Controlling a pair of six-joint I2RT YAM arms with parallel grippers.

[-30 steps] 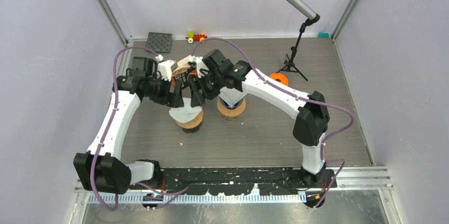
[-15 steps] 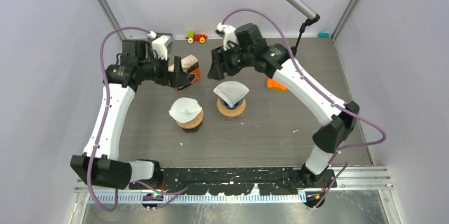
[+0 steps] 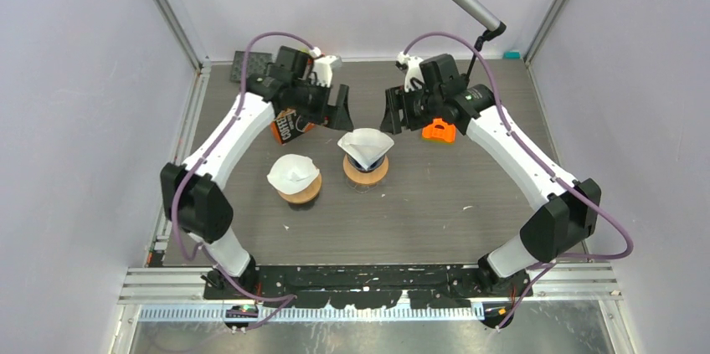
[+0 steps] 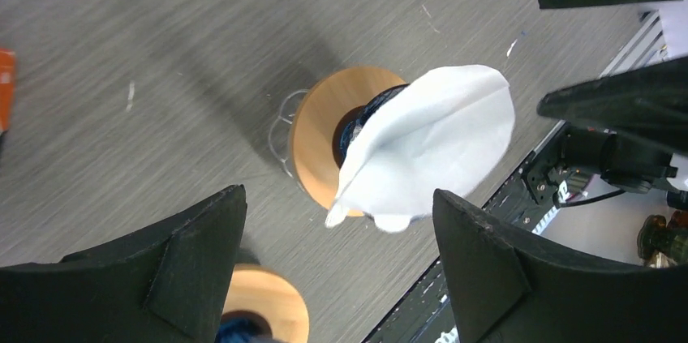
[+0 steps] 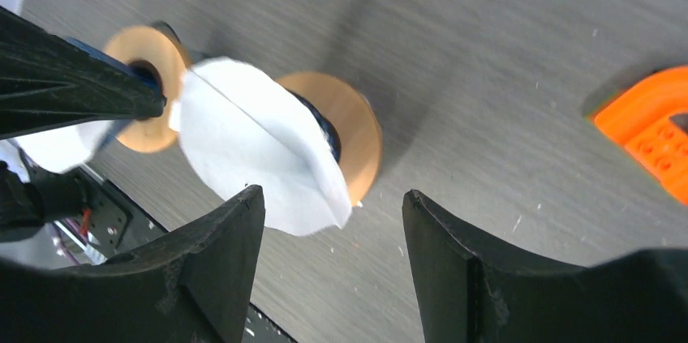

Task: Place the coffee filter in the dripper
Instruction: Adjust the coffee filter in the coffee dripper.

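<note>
Left dripper (image 3: 299, 195): it is sitting nearest your left arm's side, with the left filter (image 3: 293, 171) already lying in its mouth, so it looks like nothing is waiting for you here.
Left gripper (image 3: 338, 110): it is hovering above the table, just beyond and to the left of the right dripper; its jaws are standing wide apart, holding nothing and touching nothing.
Right filter (image 3: 366, 145): it is resting point-down in the right dripper (image 3: 366, 175), between your two grippers and a little nearer the arm bases than either. The cone is riding high, and in both wrist views it appears to be leaning toward the near edge, its mouth pinched along the crease.
Nearer arm: neither is clearly leading; both are flanking the cone about evenly.
Right gripper (image 3: 393, 113): it is hanging just beyond and to the right of the same dripper, jaws parted and empty, well clear of the paper.
Orange block (image 3: 438, 130): it is lying under the right wrist, apart from the drippers.
Coming move: you are likely pressing or squaring the cone, so come in from above along its lean.
</note>
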